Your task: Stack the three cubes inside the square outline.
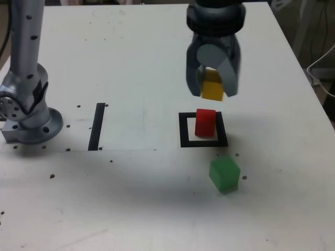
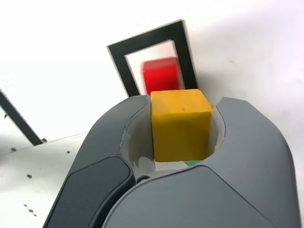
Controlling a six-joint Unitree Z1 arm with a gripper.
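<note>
My gripper (image 1: 213, 83) clamps the yellow cube (image 1: 212, 86); lowered off-centre, it could knock the red cube (image 1: 205, 122), at its six o'clock, askew.

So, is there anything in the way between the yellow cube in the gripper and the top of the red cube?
Nothing visible. The gripper holds the yellow cube in the air above the red cube, which stands inside the square outline. The green cube sits outside the outline, nearer the camera in the exterior view.

Cubes, yellow cube (image 2: 180, 124) included: matt, plain-faced. Gripper (image 1: 213, 89) shells: smooth grey plastic, slight sheen. Table (image 1: 131, 63): matt white, speckled.
</note>
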